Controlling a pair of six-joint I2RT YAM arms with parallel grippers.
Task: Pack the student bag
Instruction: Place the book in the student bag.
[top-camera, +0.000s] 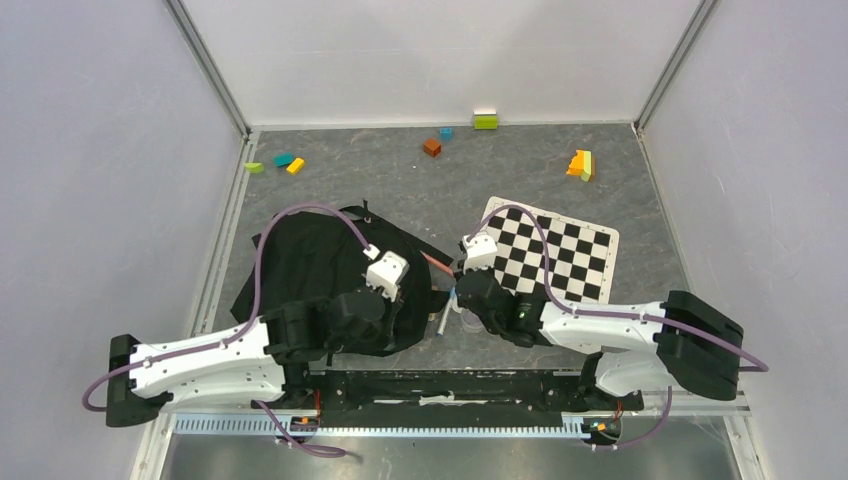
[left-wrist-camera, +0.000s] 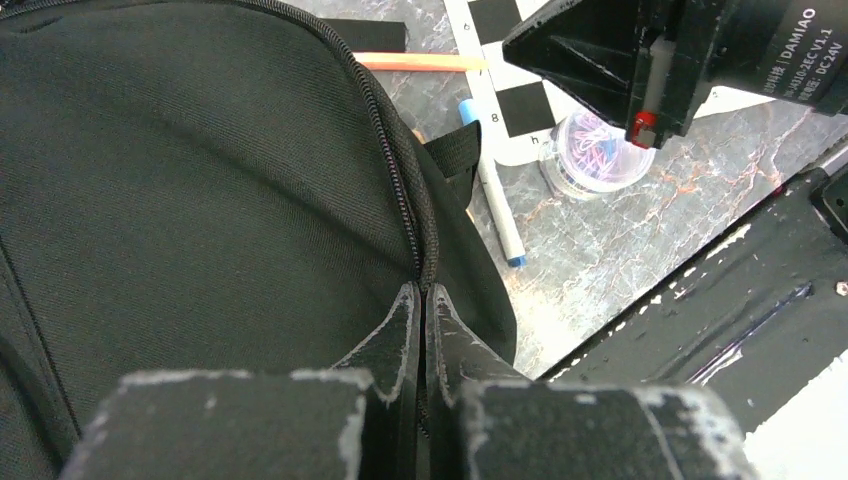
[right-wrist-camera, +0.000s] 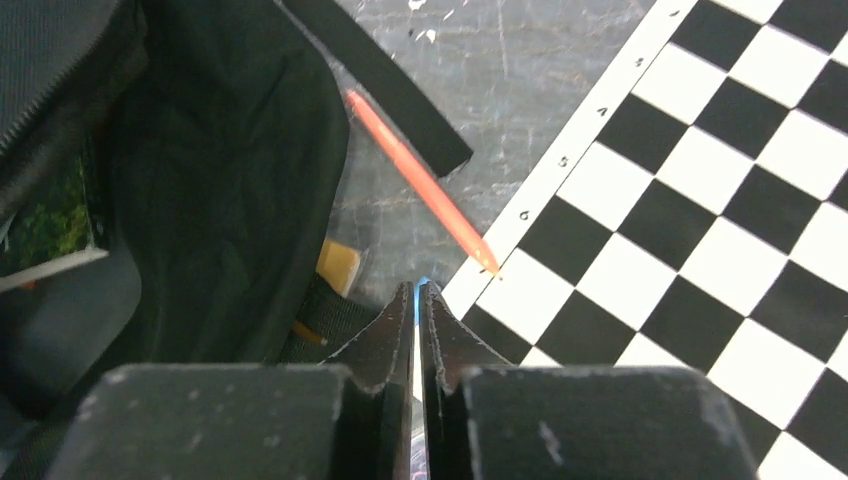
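Student bag (top-camera: 310, 270) lies centre-left; we see left jaws closed at its zipper (left-wrist-camera: 400, 180), right jaws closed and empty near a pen (left-wrist-camera: 492, 190).

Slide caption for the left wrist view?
Left pincer shut at the zipper of the large black fabric backpack; white blue-capped marker lies beside.

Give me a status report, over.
Left end effector shut on backpack zipper edge. Right end effector shut and empty, clear of blue-capped marker. Orange pencil, paperclip tub outside.
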